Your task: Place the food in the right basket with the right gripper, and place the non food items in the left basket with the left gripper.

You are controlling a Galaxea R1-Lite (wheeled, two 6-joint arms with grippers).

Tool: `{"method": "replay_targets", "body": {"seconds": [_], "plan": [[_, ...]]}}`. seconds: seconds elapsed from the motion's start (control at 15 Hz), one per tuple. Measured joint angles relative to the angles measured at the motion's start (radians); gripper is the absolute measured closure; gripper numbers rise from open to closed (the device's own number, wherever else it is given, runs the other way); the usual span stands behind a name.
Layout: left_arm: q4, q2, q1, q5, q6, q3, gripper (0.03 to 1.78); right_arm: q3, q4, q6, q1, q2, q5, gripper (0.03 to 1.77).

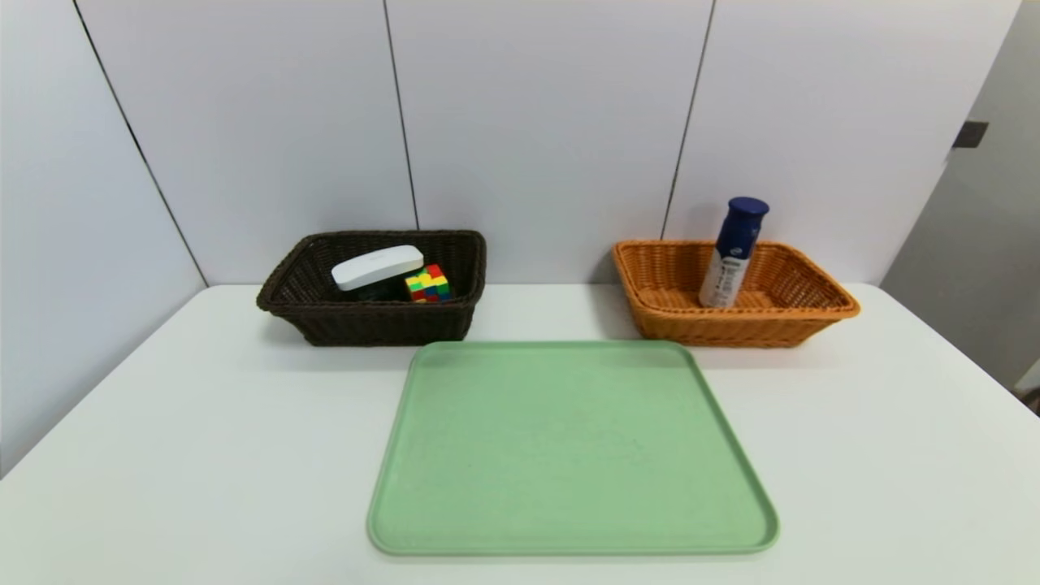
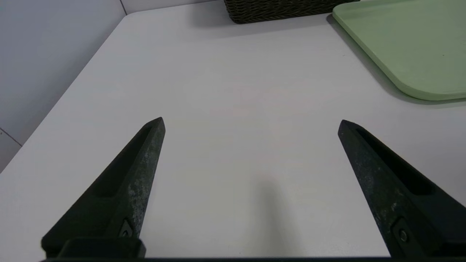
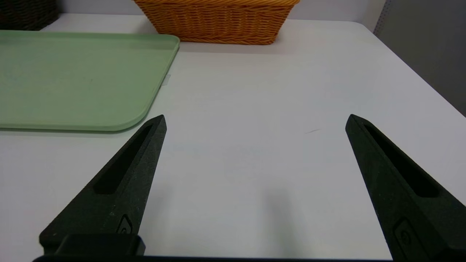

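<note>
Sorting looks finished: the tall blue-capped white-labelled bottle [image 1: 733,253] stands in the orange-tan wicker basket [image 1: 812,315], the white rounded case [image 1: 377,267] and multicoloured puzzle cube [image 1: 428,284] lie in the dark brown wicker basket [image 1: 366,323], the green plastic tray [image 1: 569,455] is bare, and the left gripper [image 2: 250,123] and right gripper [image 3: 256,122] hover over the white tabletop [image 1: 203,422] with fingers spread, so no further pick seems needed.

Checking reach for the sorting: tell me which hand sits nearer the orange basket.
Right. The right hand hovers open over bare table with the orange basket just ahead. The left hand faces the dark brown basket, across the bare table.
</note>
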Motion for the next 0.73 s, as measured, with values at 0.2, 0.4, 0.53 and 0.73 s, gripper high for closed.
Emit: {"method": "replay_targets", "body": {"seconds": [0.2, 0.4, 0.53, 0.73], "plan": [[0.000, 0.000, 0.000, 0.000, 0.000, 0.000, 0.12, 0.000, 0.001, 0.001, 0.000, 0.000, 0.001, 0.10], [0.001, 0.000, 0.000, 0.000, 0.000, 0.000, 0.12, 0.000, 0.001, 0.001, 0.000, 0.000, 0.000, 0.10], [0.001, 0.000, 0.000, 0.000, 0.000, 0.000, 0.12, 0.000, -0.001, 0.001, 0.000, 0.000, 0.001, 0.10], [0.000, 0.000, 0.000, 0.000, 0.000, 0.000, 0.12, 0.000, -0.001, -0.002, 0.000, 0.000, 0.000, 0.10]]}}
